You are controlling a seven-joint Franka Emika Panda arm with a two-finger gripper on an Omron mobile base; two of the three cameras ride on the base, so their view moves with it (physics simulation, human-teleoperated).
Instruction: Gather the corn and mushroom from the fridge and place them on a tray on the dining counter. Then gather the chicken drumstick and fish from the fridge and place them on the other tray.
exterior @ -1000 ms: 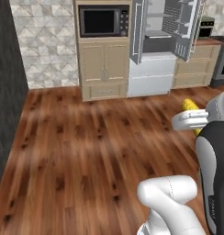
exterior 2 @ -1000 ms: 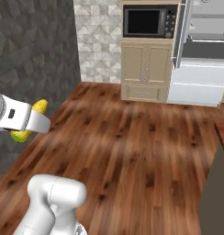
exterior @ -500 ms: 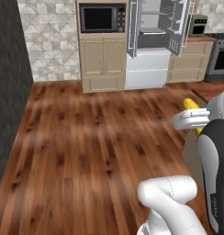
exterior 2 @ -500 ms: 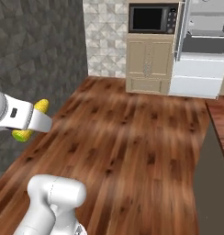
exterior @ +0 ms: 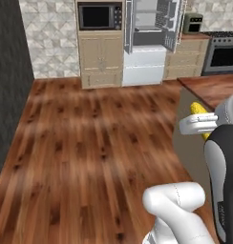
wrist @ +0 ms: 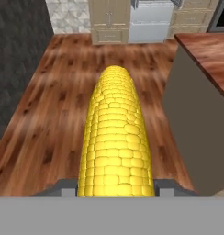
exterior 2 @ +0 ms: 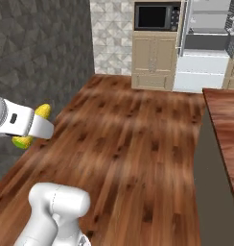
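In the left base view the gripper (exterior: 200, 125) holds the corn (exterior: 198, 110) beside the dining counter (exterior: 215, 88), far from the open fridge (exterior: 148, 43). The right base view shows the cob (exterior 2: 33, 122) sticking out at both sides. In the hand view the fingers clamp the corn (wrist: 115, 142); a jolt of the base could make it slip

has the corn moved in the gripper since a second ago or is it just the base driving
No. The corn sits clamped in the gripper as before, level beside the arm. The fridge and floor shifted across the base views, so the camera moved.
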